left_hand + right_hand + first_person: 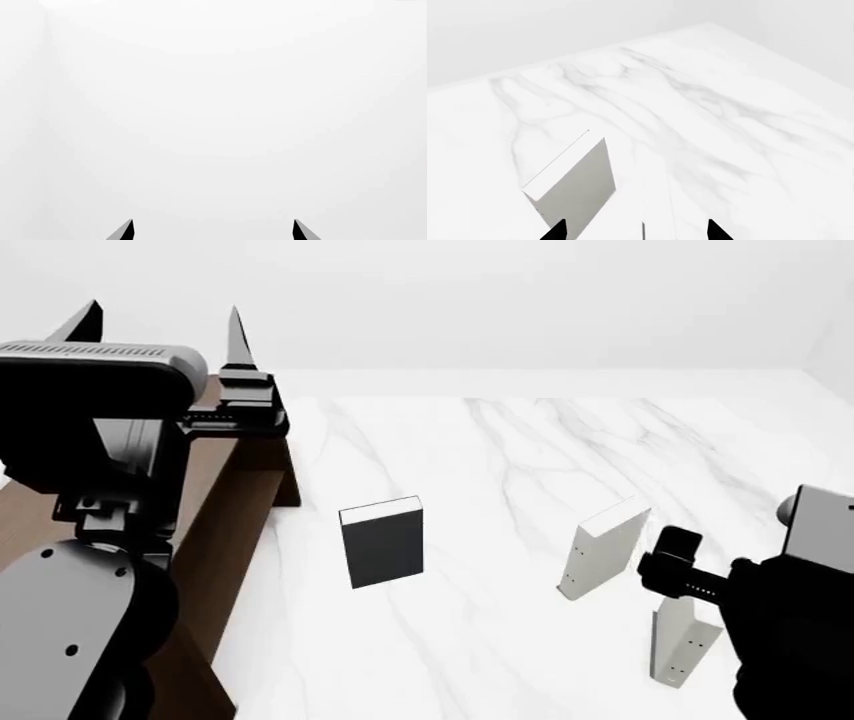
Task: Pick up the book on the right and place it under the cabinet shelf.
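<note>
Item: slim pale grey-white hardcover book (686, 640), upright on white marbled table (534, 460), directly beneath right gripper (635, 231), fingers spread. Advice: descend centred over its top edge, straddling both covers, before closing.

My left arm is raised at the near left, wrist level. Left gripper (160, 325) points away and up, its two fingertips (235, 335) spread apart, nothing between them. My right arm sits low at the near right. Right gripper (635, 231) shows parted tips, held above the upright book.
</note>
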Tool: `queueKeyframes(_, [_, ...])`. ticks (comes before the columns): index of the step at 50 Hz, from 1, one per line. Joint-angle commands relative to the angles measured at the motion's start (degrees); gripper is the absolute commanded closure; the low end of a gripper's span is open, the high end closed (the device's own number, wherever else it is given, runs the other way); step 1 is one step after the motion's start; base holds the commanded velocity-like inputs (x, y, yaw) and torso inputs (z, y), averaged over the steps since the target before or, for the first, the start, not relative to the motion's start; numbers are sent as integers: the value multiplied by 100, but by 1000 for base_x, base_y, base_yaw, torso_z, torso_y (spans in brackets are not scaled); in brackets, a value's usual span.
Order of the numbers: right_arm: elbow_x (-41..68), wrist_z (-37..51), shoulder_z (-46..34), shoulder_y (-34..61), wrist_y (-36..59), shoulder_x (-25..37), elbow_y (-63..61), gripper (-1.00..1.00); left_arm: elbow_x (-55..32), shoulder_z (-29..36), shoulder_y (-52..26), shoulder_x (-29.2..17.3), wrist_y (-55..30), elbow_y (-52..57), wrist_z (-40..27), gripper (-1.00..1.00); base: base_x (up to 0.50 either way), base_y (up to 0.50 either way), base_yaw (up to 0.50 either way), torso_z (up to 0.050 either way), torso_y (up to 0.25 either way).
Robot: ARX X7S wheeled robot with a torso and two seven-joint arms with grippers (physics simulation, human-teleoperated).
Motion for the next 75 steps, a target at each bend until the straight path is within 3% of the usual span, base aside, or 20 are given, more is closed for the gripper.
queueKeyframes(1, [-226, -181, -32, -181, -98, -62, 165, -100, -35, -1, -17, -19, 22, -11, -10, -100, 0, 0, 0, 0, 0])
queueKeyframes(75, [-1136, -992, -217, -1137, -724, -445, 850, -100, -164, 62, 74, -166, 102, -35, -151, -100, 0, 0, 0, 0, 0])
